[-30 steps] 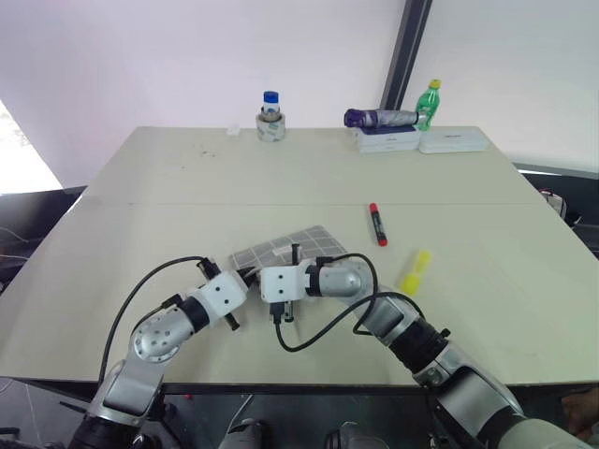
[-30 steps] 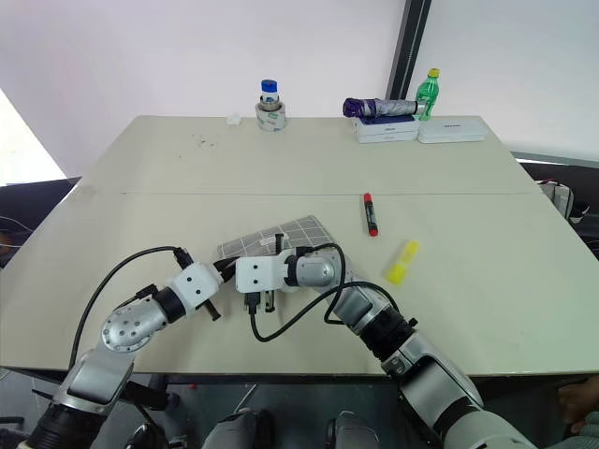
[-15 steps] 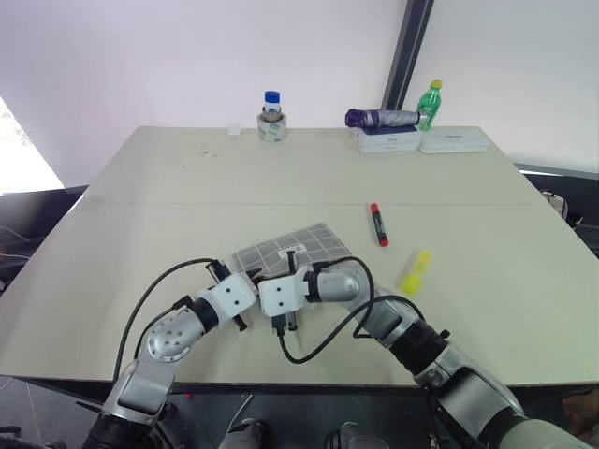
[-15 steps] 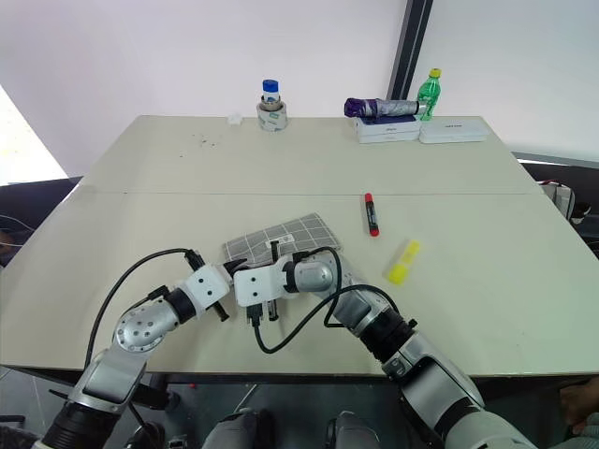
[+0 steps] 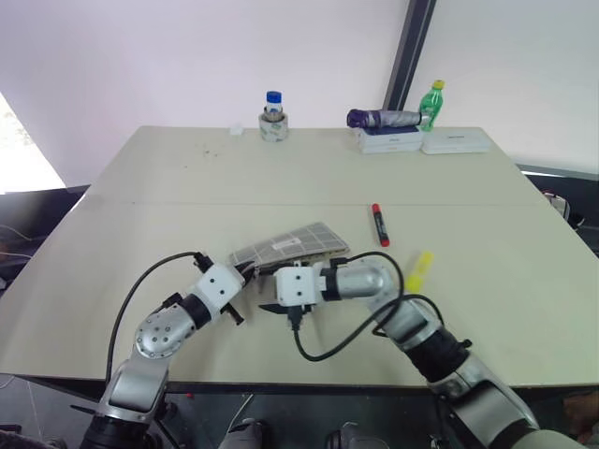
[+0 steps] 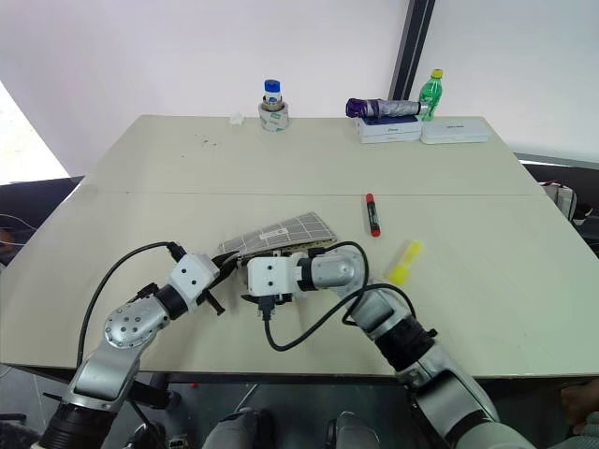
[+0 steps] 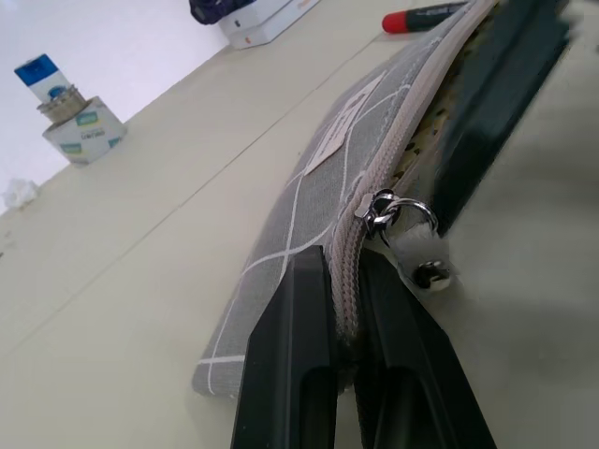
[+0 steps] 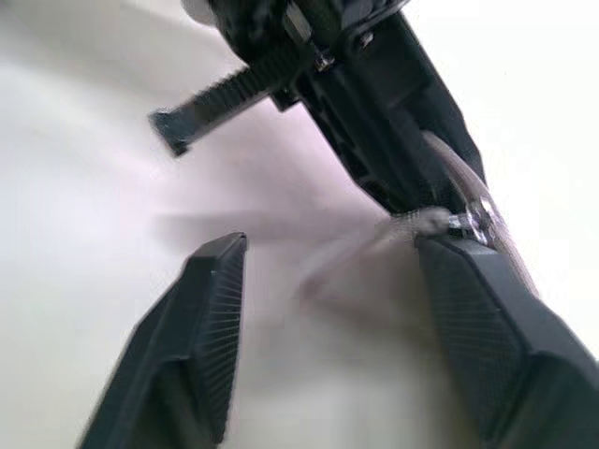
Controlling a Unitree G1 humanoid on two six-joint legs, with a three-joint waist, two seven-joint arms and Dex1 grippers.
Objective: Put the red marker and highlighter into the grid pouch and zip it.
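Note:
The grid pouch [image 5: 292, 244] lies near the table's front with its near edge lifted. My left gripper [image 7: 342, 267] is shut on the pouch's zipper edge at the left end. The metal zip pull [image 7: 401, 212] sits just beyond the fingertips, and past it the zipper gapes open. My right gripper [image 8: 328, 243] stands open just to the right of the pull, holding nothing. The red marker [image 5: 377, 224] lies right of the pouch. The yellow highlighter [image 5: 416, 271] lies nearer the front, to the marker's right.
At the table's far edge stand a blue-capped jar [image 5: 272, 117] on a tape roll, a purple folded umbrella [image 5: 379, 118] on white boxes [image 5: 421, 141], and a green bottle [image 5: 430, 102]. My arms' black cables loop over the front edge.
My right gripper has opened and drawn back to the right. The left gripper keeps its hold, and the pouch's near edge now stands higher.

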